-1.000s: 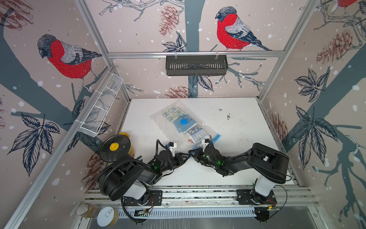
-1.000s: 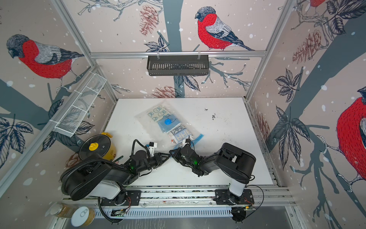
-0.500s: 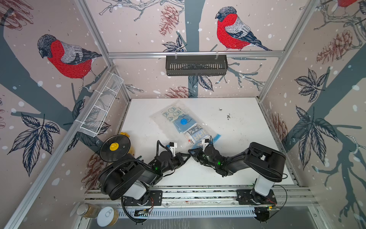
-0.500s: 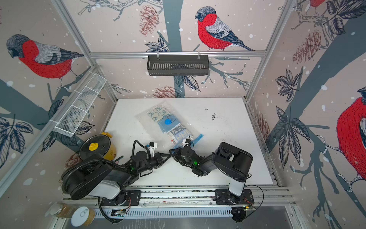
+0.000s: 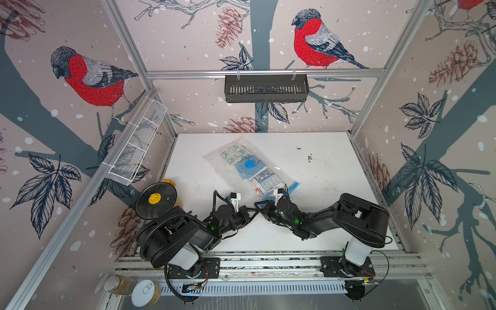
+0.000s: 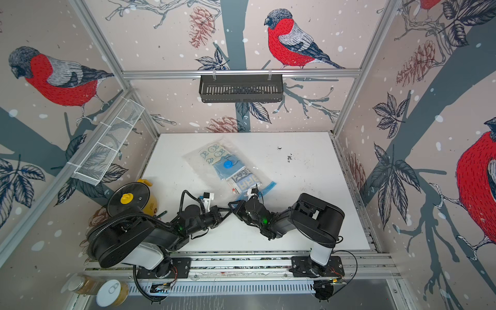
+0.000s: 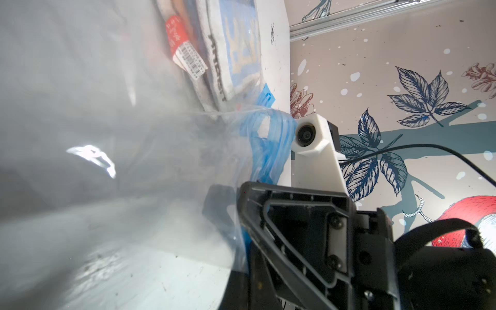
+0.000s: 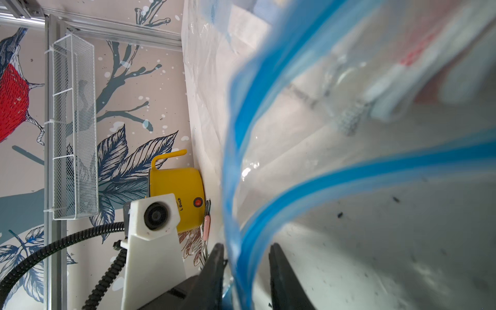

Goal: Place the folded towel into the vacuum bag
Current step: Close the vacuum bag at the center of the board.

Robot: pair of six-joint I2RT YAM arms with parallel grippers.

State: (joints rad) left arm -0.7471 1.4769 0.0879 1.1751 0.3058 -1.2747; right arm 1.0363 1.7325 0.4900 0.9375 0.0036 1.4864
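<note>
On the table [image 5: 322,166], in both top views, the bag [image 5: 222,158] lies slantwise, its closed end far left and its blue strip [image 5: 292,186] near right. Its long axis therefore points toward the right gripper [image 5: 261,208], the nearer of the two. The towel [image 5: 265,183] sits folded inside, close to the mouth. The left gripper [image 5: 254,211] meets the right one tip to tip at the mouth's near corner. From above, neither pair of jaws can be read.

In the left wrist view, bag film lies across the lens and partly hides the left jaws. They are clenched, though I cannot tell on what. The towel shows through, with a red tag [image 7: 177,35] on it.

In the right wrist view, the right jaws stand parted with the strip running between them, unpinched. I judge that any next pull on the mouth falls to the left arm.
</note>
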